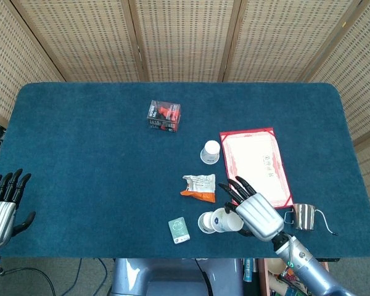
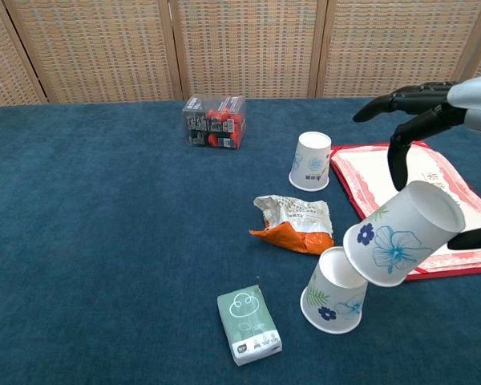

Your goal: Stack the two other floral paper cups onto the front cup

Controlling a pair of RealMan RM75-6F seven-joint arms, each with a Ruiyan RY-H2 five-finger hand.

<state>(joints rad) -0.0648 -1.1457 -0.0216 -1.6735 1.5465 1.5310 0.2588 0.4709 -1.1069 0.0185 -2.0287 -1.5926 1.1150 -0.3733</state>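
The right hand (image 2: 433,120) holds a floral paper cup (image 2: 401,234) tilted on its side, rim toward the front cup (image 2: 337,290), which stands upside down near the table's front edge, just beside a crumpled snack wrapper (image 2: 295,223). The carried cup hangs just over the front cup's upturned base and looks to overlap it in the chest view, though I cannot tell whether they touch. So the step in hand is seemingly the first stacking. The next move calls for tipping the carried cup mouth-down, squaring it over the base and lowering it before the fingers let go (a skewed approach could knock the light cup over). The third cup (image 2: 311,161) waits inverted further back, beside the red-bordered certificate (image 2: 385,168). The left hand (image 1: 3,203) hovers at the table's near left corner, fingers straight and apart, holding nothing
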